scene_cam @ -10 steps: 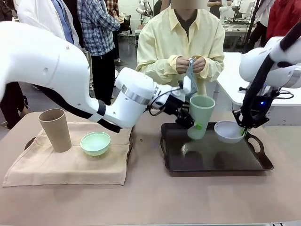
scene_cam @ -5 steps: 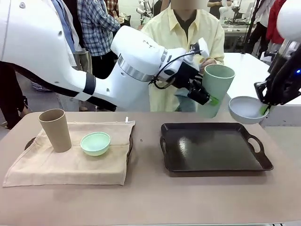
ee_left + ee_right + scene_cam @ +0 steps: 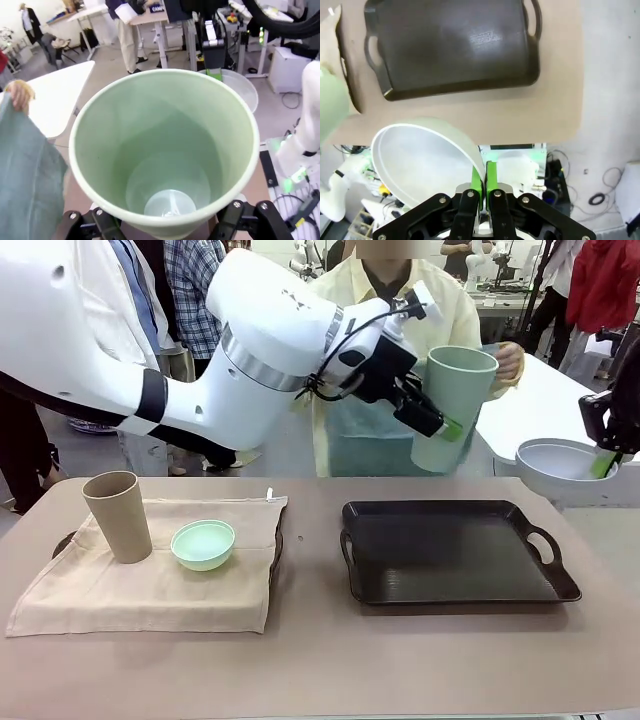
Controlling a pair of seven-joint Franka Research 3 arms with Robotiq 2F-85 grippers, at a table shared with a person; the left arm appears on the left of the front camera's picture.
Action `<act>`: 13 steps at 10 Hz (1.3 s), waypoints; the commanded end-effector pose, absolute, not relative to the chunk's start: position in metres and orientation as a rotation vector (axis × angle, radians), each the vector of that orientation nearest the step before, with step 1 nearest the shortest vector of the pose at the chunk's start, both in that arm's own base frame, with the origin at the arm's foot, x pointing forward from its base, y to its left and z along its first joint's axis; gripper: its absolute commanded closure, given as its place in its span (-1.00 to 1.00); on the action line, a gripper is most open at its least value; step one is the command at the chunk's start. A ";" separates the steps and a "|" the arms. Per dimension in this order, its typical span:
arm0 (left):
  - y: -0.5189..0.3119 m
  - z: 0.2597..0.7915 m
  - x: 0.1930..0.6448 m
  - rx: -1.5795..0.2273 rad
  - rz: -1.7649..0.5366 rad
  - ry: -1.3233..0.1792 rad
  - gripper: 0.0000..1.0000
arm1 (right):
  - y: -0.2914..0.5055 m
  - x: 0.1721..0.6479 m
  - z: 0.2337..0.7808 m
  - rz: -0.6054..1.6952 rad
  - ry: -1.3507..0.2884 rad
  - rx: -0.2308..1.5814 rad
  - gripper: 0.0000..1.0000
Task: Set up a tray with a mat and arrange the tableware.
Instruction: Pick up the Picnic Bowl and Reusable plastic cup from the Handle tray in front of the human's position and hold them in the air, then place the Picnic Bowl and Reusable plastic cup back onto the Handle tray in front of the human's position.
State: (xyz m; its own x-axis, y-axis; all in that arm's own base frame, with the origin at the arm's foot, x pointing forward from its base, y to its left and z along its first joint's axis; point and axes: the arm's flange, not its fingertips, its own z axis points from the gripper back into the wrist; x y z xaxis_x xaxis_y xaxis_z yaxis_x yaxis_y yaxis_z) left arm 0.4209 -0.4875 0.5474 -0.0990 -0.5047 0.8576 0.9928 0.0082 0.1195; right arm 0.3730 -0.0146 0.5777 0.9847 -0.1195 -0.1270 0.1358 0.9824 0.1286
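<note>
At nine o'clock on the table I see the tan cup (image 3: 117, 517) and the mint bowl (image 3: 203, 544) standing on a beige mat (image 3: 150, 590) that covers a first tray (image 3: 277, 545). They need nothing from me.

My left gripper (image 3: 432, 425) is clamped around the body of the pale green cup (image 3: 448, 405), held upright in the air above the twelve o'clock edge of the bare black tray (image 3: 455, 565). Behind it the person's hand (image 3: 507, 360) holds a grey-green cloth (image 3: 27, 175), probably the mat for this tray.

My right gripper (image 3: 484, 183) pinches the wall of the greyish white bowl (image 3: 560, 465), aloft at three o'clock, past the tray's handle.

I'd keep both pieces high and level, clear of the tray, until the cloth lies flat, and only then lower them well apart.
</note>
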 end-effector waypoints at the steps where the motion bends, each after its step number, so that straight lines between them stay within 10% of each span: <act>1: -0.473 0.550 0.408 -0.724 -1.393 -0.897 0.34 | -0.019 0.389 0.575 -0.133 0.155 0.170 1.00; 13: -0.483 0.552 0.418 -0.729 -1.440 -0.904 0.34 | -0.018 0.381 0.572 -0.136 0.138 0.141 1.00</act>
State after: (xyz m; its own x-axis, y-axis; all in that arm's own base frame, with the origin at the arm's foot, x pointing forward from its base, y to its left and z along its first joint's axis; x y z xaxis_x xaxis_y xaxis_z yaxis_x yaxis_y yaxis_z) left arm 0.4166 -0.4814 0.5488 -0.0634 -0.5085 0.8587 0.9949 0.0356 0.0946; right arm 0.3836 -0.0178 0.5741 0.9816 -0.1250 -0.1447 0.1443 0.9808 0.1313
